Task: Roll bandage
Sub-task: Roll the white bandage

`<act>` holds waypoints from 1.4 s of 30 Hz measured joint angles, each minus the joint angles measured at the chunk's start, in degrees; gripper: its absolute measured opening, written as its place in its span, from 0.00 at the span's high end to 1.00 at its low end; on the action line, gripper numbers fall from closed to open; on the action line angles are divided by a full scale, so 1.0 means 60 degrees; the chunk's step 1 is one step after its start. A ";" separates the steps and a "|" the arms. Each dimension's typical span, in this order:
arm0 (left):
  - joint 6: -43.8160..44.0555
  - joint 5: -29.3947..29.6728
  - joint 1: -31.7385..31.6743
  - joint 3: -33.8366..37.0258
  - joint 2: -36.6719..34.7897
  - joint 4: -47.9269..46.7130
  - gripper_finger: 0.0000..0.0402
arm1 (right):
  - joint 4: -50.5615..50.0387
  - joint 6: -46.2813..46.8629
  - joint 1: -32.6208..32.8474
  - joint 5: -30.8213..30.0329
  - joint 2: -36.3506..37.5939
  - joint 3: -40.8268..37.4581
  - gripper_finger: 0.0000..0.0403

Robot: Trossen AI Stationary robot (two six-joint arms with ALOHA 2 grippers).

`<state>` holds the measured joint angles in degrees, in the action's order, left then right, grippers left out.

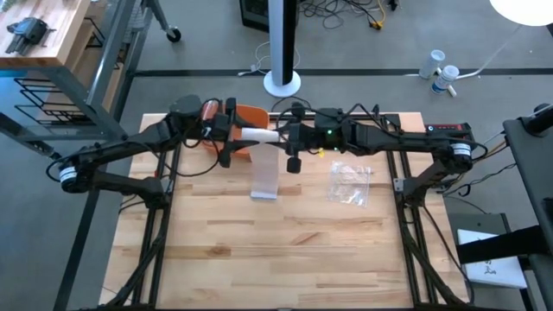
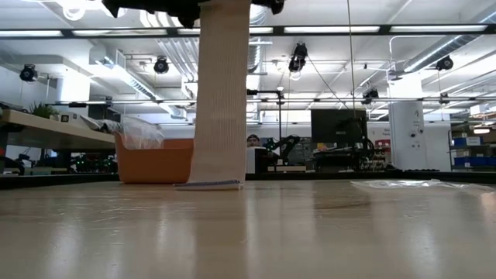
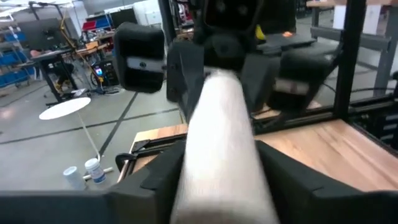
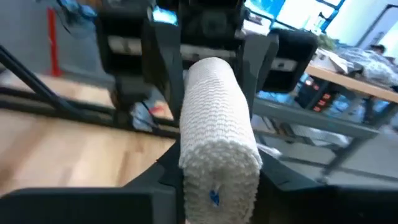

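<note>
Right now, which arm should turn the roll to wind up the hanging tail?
Probably either: the left gripper and right gripper each clamp an end of the roll. The tail hangs to the table.

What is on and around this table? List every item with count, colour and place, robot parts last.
bandage: one, white, rolled end held up between both grippers, loose tail hanging to the table middle.
orange bin: one, orange, far side of the table behind the bandage.
clear plastic wrapper: one, transparent, flat on the table right of the bandage tail.
table: one, light wood.
white bottles: two, white with blue, on the floor beyond the table's far right.
white round stand base: one, white, on the floor behind the table.
left gripper: one, dark, shut on the roll's left end.
right gripper: one, dark, shut on the roll's right end.
</note>
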<state>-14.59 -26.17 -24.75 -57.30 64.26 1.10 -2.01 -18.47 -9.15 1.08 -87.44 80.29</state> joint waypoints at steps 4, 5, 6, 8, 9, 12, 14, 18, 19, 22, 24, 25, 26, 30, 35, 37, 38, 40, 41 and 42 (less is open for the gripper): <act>-0.0266 0.0066 -0.0016 0.0013 -0.0028 -0.0362 0.42 | 0.0102 0.0339 -0.0002 0.0451 0.0333 0.0000 0.79; -0.0311 0.0095 -0.0021 0.0029 0.0006 -0.0387 0.39 | 0.0100 0.0341 0.0005 0.0487 0.0374 0.0000 0.79; -0.0313 0.0095 -0.0018 0.0029 0.0052 -0.0356 0.37 | 0.0135 0.0374 0.0007 0.0603 0.0404 0.0004 0.79; -0.0309 0.0094 -0.0015 0.0036 0.0165 -0.0203 0.33 | 0.0153 0.0647 0.0001 0.1046 0.0427 0.0004 0.78; -0.0256 0.0094 -0.0015 0.0036 0.0228 -0.0074 0.32 | 0.0198 0.0775 -0.0003 0.1280 0.0427 0.0004 0.77; -0.0106 0.0049 0.0002 0.0040 0.0467 0.0246 0.34 | 0.0347 0.1054 -0.0018 0.1564 0.0442 0.0004 0.78; -0.0074 0.0040 0.0042 0.0040 0.0584 0.0349 0.40 | 0.0382 0.1145 -0.0021 0.1580 0.0439 0.0004 0.78; -0.0020 0.0021 0.0080 0.0040 0.0733 0.0397 0.65 | 0.0480 0.1234 -0.0043 0.1580 0.0431 0.0004 0.79; 0.0042 0.0021 0.0105 0.0040 0.0760 0.0394 0.73 | 0.0545 0.1233 -0.0044 0.1578 0.0431 0.0004 0.78; 0.0223 -0.0070 0.0184 0.0049 0.0884 0.0397 0.95 | 0.0884 0.1231 -0.0047 0.1571 0.0431 0.0004 0.78; 0.0366 -0.0248 0.0265 0.0055 0.1000 0.0397 0.96 | 0.1201 0.1182 -0.0044 0.1567 0.0431 0.0004 0.78; 0.0372 -0.0264 0.0317 0.0059 0.1058 0.0397 0.96 | 0.1321 0.1138 -0.0047 0.1502 0.0431 0.0004 0.78; 0.0376 -0.0274 0.0382 0.0066 0.1104 0.0392 0.97 | 0.1407 0.1082 -0.0043 0.1331 0.0435 0.0004 0.78; 0.0441 -0.0303 0.0645 0.0073 0.1190 0.0397 0.99 | 0.1589 0.0863 -0.0057 0.0384 0.0435 0.0004 0.78; 0.0441 -0.0303 0.0876 0.0073 0.1173 0.0386 1.00 | 0.1620 0.0391 -0.0084 -0.0154 0.0462 0.0004 0.78; 0.0441 -0.0299 0.0889 0.0073 0.1105 0.0283 1.00 | 0.1521 0.0098 -0.0099 -0.0237 0.0596 0.0000 0.78; 0.0444 -0.0296 0.0889 0.0073 0.1058 0.0287 1.00 | 0.1526 -0.0043 -0.0105 -0.0346 0.0697 0.0000 0.78; 0.0466 -0.0292 0.0889 0.0072 0.0984 0.0323 1.00 | 0.1519 -0.0214 -0.0127 -0.0414 0.0957 0.0000 0.78; 0.0501 -0.0274 0.0889 0.0069 0.0967 0.0340 1.00 | 0.1462 -0.0340 -0.0129 -0.0411 0.1081 0.0000 0.78; 0.0517 -0.0222 0.0889 0.0069 0.0964 0.0350 1.00 | 0.1348 -0.0434 -0.0126 -0.0409 0.1173 0.0000 0.78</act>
<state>-11.49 -27.50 -19.42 -56.88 70.04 3.20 6.08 -21.07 -9.90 -1.38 -80.41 80.29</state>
